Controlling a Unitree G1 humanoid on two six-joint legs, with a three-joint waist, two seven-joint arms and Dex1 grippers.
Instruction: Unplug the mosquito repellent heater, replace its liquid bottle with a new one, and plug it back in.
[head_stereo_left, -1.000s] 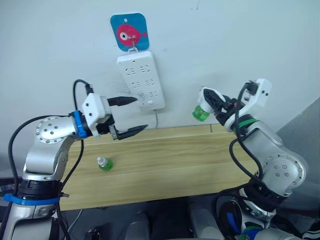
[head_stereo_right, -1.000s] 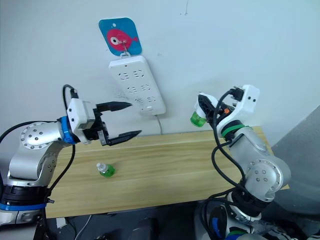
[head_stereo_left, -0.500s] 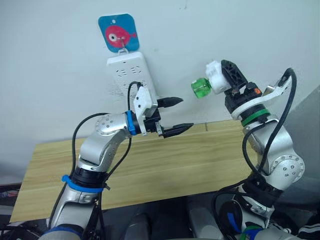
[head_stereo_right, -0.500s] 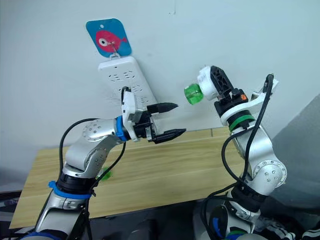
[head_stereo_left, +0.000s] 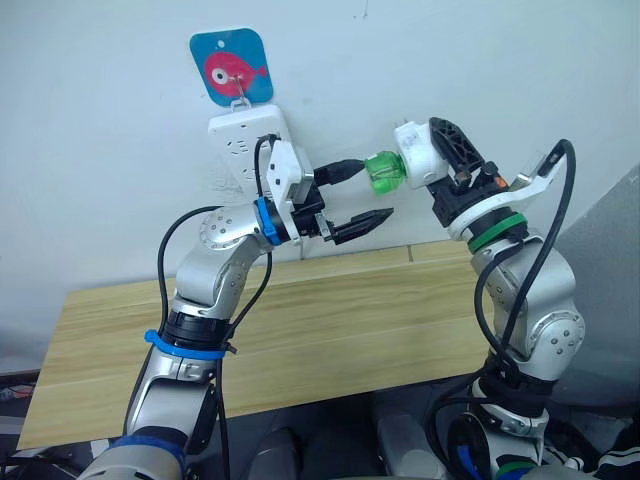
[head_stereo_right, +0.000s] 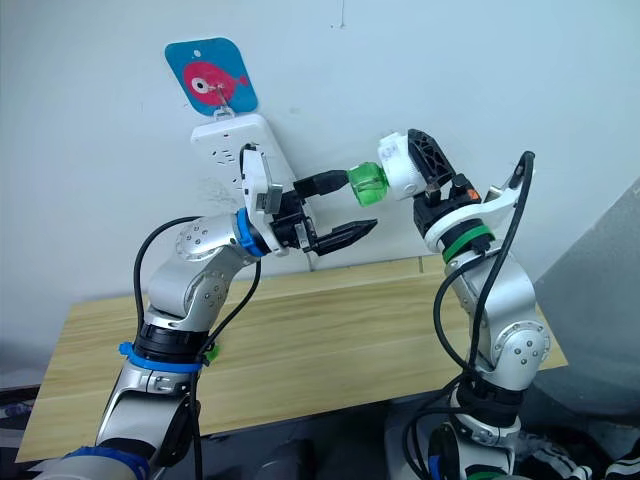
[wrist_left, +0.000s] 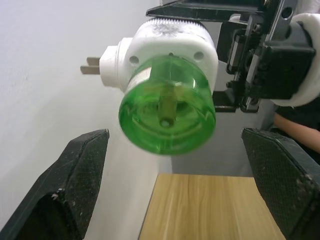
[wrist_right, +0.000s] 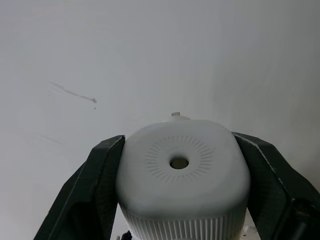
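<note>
Holding heater mid-air: right pincer | left pincer spread

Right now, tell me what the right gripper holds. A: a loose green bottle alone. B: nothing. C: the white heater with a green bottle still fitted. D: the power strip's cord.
C: the right gripper is shut on the mosquito repellent heater, whose green bottle points toward the open left gripper in front of it.
</note>
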